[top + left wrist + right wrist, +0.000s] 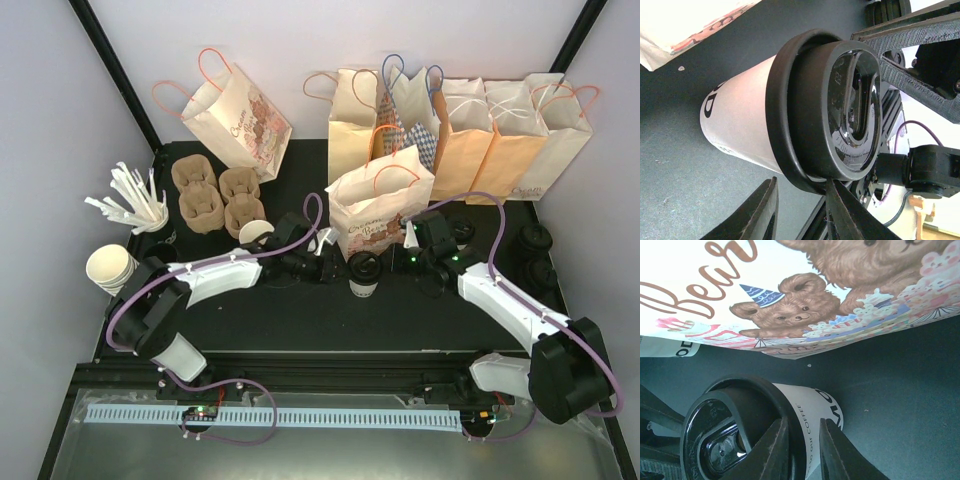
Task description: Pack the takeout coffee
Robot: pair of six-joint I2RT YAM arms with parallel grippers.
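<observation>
As I looked across the dark tabletop (300, 320) from the left, a holder of white straws (130, 195) stood at the far left edge with a stack of lidless white cups (112, 268) just in front of it. Next came the brown pulp cup carriers (213, 193), and behind them a printed paper bag (238, 118) leaned against the back wall. A single open white cup (257, 232) sat just right of the carriers, close to the left arm.

The left end effector (801, 186) reached in toward the middle of the tabletop. Its jaws were drawn close and pinched the rim of the black lid, one finger over the lid's top and the other under the cup wall.

The takeout coffee (364, 272) stood upright at the centre, just in front of the bear-printed bag (380, 205) and between the two arms.

The right end effector (804, 422) met the same cup from the other side. Its narrow jaws clamped the lid's rim in the same way.

Farther right and back, a row of paper bags (470, 130) stood along the wall. Loose black lids (535, 248) lay near the right edge.
</observation>
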